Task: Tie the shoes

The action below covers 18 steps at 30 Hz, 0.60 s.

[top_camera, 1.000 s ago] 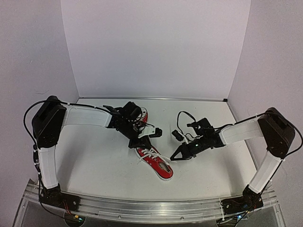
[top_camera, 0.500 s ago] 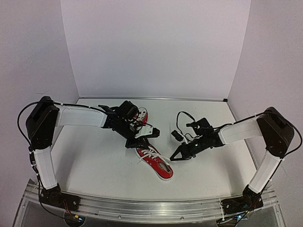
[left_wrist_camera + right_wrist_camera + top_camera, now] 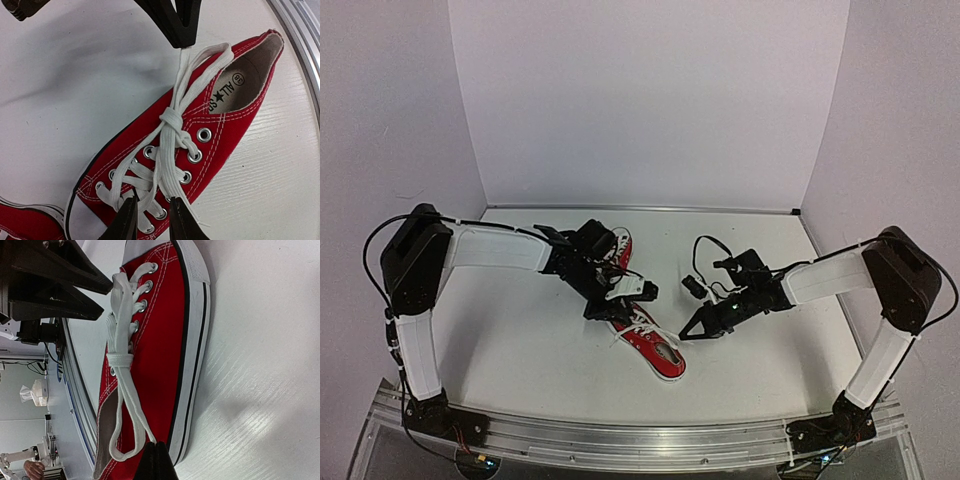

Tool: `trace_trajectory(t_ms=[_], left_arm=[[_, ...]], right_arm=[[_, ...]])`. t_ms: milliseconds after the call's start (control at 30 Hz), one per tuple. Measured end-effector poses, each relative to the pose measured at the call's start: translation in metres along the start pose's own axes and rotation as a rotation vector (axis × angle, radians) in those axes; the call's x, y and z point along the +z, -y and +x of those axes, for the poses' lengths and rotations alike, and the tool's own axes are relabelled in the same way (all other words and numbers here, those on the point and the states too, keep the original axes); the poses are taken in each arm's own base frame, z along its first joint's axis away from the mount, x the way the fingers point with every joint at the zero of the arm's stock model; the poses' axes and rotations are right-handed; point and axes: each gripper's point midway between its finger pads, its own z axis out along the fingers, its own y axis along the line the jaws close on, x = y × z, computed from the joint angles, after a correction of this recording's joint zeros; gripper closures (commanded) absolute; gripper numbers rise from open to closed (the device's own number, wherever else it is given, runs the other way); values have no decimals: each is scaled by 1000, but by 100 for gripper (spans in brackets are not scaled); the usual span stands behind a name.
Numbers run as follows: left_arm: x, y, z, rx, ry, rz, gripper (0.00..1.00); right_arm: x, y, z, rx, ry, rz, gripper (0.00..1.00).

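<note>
Shoe (image 3: 235, 125): red canvas, white laces (image 3: 172, 119) single-knotted.

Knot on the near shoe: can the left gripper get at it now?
Probably yes. The left gripper hovers open on the toe side of the knot, nothing between; the right gripper pinches the lace beyond it.

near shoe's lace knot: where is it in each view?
Top external: knot midway along the near shoe, below centre, tiny.
Left wrist: knot at frame centre.
Right wrist: knot left of centre.
Shared landmark: right gripper pinching the lace; top edge left wrist, bottom edge right wrist.
</note>
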Motion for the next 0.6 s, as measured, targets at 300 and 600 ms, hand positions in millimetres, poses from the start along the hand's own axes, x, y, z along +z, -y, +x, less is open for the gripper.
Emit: trace_trajectory(t_ms=[300, 600], left_arm=[[8, -7, -5, 10, -2, 1, 79], [16, -4, -1, 30, -25, 13, 87]], right_arm=[[0, 0, 0, 0, 0, 0, 100], [0, 0, 0, 0, 0, 0, 100]])
